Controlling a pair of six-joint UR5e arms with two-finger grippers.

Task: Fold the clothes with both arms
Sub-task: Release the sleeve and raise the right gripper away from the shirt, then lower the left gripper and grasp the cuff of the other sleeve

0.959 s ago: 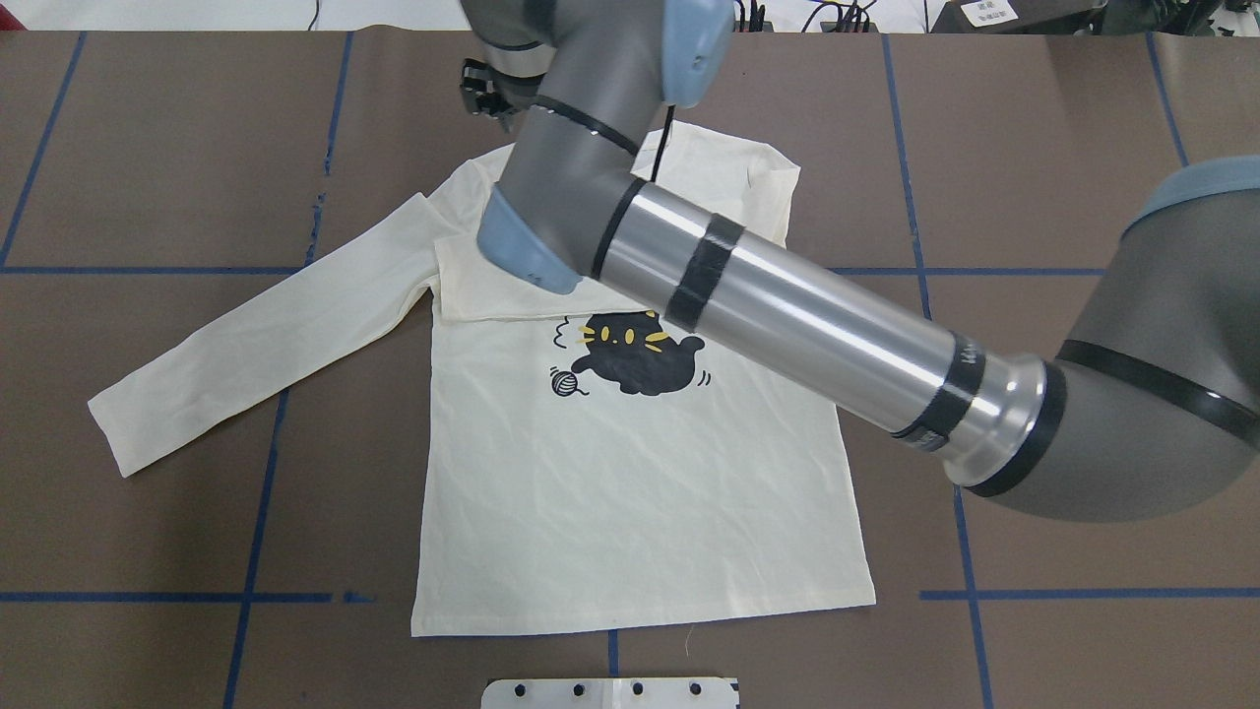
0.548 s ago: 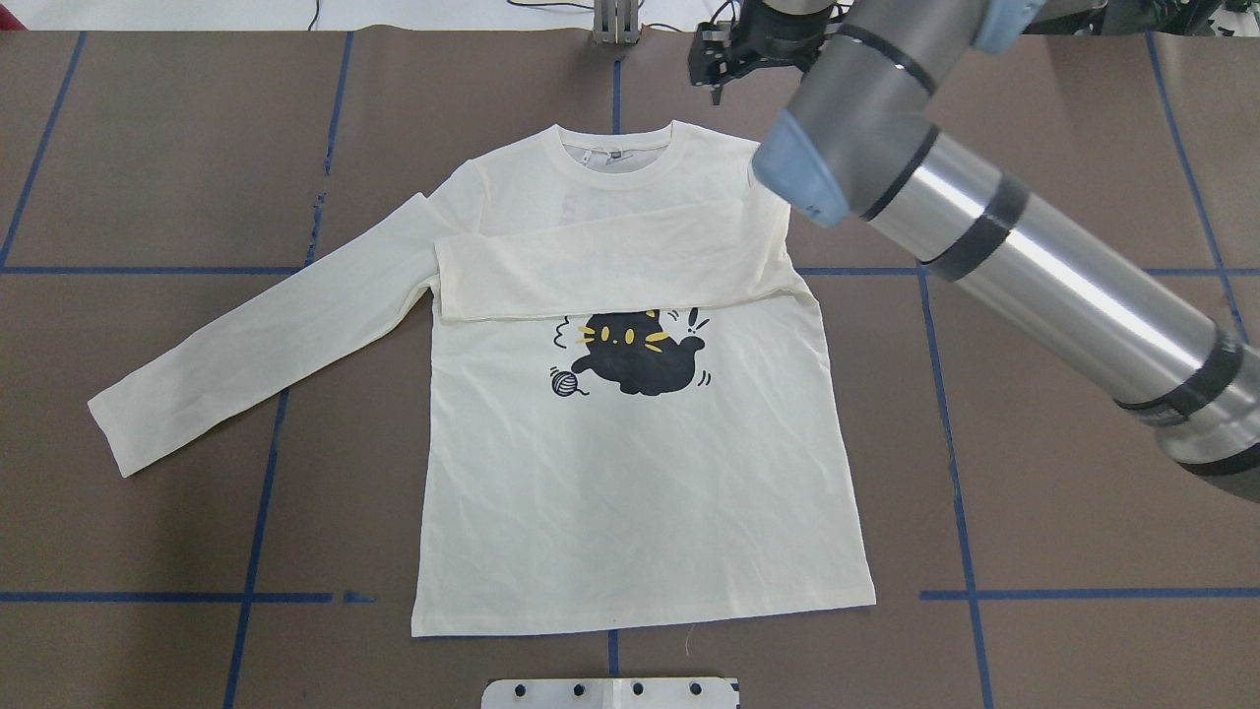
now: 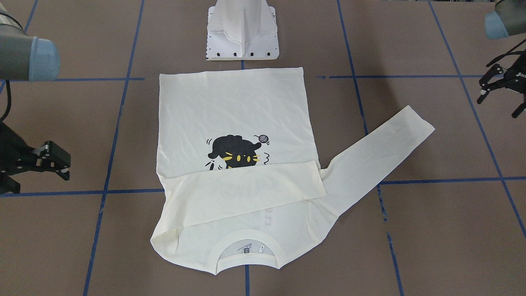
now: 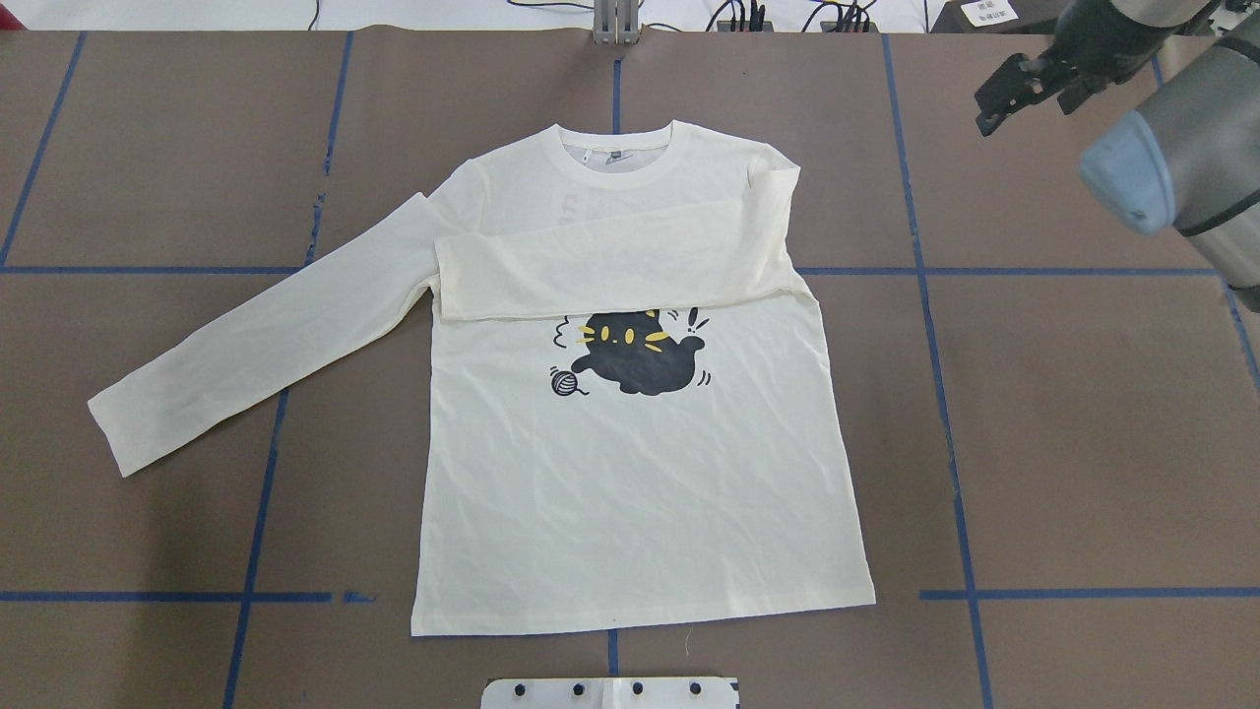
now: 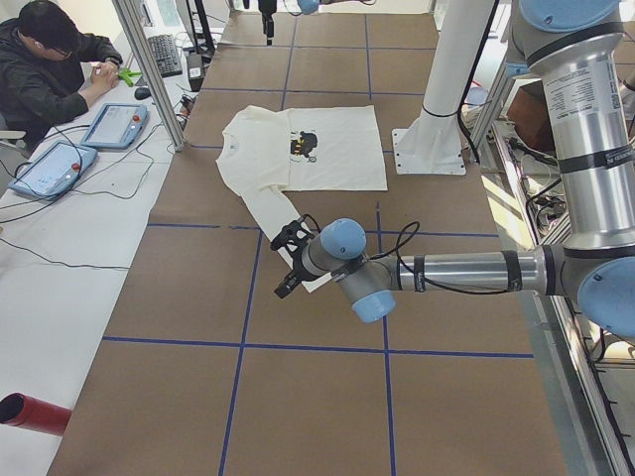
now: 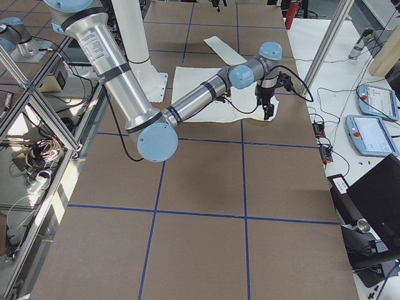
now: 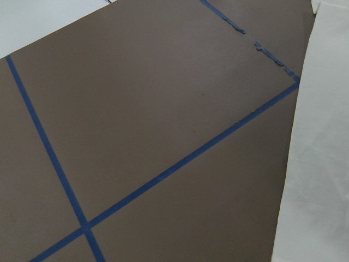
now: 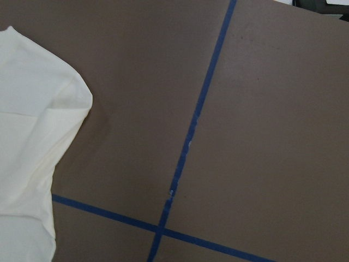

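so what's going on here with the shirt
Two robot arms are folding a cream-white long-sleeved T-shirt with a black cat print on the brown table. One sleeve lies folded across the chest; the other sleeve is spread out flat. The right arm and left arm hover off to the sides, jaws open and empty.

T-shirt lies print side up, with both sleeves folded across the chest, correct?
Not quite. The T-shirt is print side up, but only one sleeve is folded across the chest; the other sleeve lies stretched out to the side, as the overhead view shows.
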